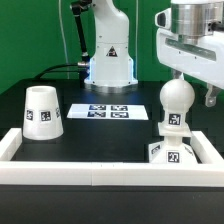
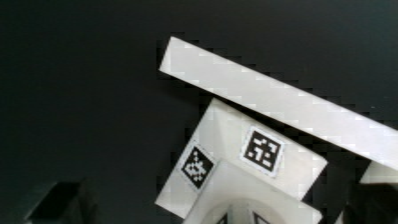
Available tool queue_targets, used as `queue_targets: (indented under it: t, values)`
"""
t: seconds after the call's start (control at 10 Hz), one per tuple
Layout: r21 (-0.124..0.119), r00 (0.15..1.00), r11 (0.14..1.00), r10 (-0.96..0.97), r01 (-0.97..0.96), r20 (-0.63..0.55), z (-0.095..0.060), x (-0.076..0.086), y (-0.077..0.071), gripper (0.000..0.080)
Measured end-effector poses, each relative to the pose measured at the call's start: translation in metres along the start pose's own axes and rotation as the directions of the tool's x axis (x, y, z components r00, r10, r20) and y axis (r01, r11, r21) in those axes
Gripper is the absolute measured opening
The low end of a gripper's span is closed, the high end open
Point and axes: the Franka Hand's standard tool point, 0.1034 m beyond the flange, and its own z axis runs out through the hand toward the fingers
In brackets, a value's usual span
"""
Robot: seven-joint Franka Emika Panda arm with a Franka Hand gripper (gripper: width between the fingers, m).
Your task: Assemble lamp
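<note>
The white ball-shaped bulb (image 1: 176, 98) stands upright on the small square tagged base (image 1: 171, 152), in the corner of the white rail frame at the exterior view's right. My gripper (image 1: 190, 86) hangs just behind and beside the bulb, open, one finger (image 1: 212, 95) clear of the bulb. In the wrist view the base (image 2: 246, 158) shows its tags. The conical tagged shade (image 1: 40, 112) stands alone at the exterior view's left.
The white rail frame (image 1: 100, 172) runs along the front and both sides; its corner rail (image 2: 285, 95) lies in front of and beside the base. The marker board (image 1: 103, 111) lies mid-table. The robot's pedestal (image 1: 108, 60) stands at the back.
</note>
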Motion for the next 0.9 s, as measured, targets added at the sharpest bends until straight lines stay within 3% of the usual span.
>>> queue_targets:
  t: [0.3, 0.4, 0.5, 0.7, 0.9]
  values:
    - [-0.008, 1.000, 1.000, -0.026, 0.026, -0.001, 0.001, -0.001, 0.001, 0.0699]
    - [-0.088, 0.977, 0.973, -0.211, 0.212, 0.016, 0.004, -0.004, 0.016, 0.0699]
    - [-0.119, 0.945, 0.938, -0.328, 0.327, 0.004, 0.005, -0.006, 0.023, 0.0699]
    - [-0.166, 0.901, 0.888, -0.435, 0.429, 0.005, 0.015, -0.009, 0.042, 0.0699]
    - [-0.172, 0.897, 0.883, -0.442, 0.437, 0.011, 0.023, -0.003, 0.054, 0.0699]
